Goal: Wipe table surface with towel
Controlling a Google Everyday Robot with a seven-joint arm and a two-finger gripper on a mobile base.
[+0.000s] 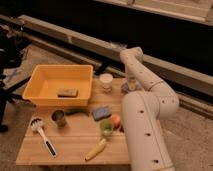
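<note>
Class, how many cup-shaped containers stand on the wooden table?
2: a white paper cup at the far edge beside the yellow plastic tub, and a small metal can near the tub's front. The arm may hide others; its shut gripper is at the far edge.

The table surface [75, 142] is light wood planks, a bit dull. The towel [125, 88] looks like soft cloth. The gripper [131, 84], shut, sits over it. The yellow tub [35, 79] looks like smooth plastic. The small can [59, 118] is shiny metal.
</note>
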